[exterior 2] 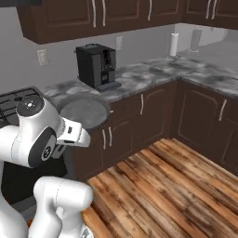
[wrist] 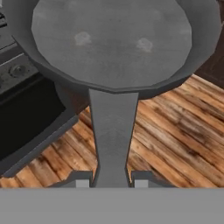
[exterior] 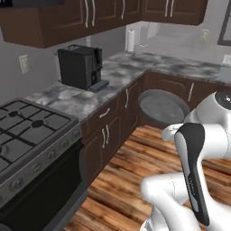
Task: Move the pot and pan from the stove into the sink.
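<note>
pan (wrist: 111,41) held out before the tool (wrist: 111,181) — above floor (wrist: 175,131), stove (exterior: 31,135) to its left

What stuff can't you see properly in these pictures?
- The stove: the left base view's left edge cuts it off, so its near left part is hidden.
- The pan: the top of the hand view crops its far rim.
- The gripper: just the fingertips peek up beside the pan's handle.
- The coffee machine: its details are too small to make out.

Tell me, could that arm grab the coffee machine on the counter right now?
Probably not: the gripper is shut on the handle of the pan, held over the wooden floor, so it has no free jaws for the coffee machine.
</note>
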{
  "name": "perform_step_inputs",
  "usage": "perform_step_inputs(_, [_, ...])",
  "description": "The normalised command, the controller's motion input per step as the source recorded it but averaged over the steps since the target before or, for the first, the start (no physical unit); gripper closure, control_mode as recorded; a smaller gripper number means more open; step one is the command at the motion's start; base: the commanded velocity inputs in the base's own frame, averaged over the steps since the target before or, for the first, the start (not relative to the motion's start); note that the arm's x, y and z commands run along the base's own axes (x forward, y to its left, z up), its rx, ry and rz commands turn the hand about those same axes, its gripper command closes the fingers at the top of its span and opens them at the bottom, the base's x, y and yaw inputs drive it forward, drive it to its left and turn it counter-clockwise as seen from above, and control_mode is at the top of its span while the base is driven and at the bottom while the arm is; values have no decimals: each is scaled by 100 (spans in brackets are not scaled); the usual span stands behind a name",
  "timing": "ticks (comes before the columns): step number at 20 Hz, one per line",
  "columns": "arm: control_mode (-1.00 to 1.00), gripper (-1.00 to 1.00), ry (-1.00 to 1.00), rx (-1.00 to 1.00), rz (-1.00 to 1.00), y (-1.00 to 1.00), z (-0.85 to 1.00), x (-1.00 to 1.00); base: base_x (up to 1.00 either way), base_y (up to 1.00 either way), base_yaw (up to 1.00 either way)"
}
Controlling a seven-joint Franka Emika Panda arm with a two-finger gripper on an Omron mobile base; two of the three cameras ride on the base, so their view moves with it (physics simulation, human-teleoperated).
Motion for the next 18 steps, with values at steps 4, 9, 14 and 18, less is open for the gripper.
perform_step_inputs(4, [100, 100, 0, 0, 0, 0, 0, 0, 0, -35, -37])
perform_step_inputs(9, [100, 100, 0, 0, 0, 0, 0, 0, 0, -37, -37])
perform_step_inputs(14, [100, 100, 0, 0, 0, 0, 0, 0, 0, -38, -36])
perform_step_inputs(18, [100, 100, 0, 0, 0, 0, 0, 0, 0, -41, -35])
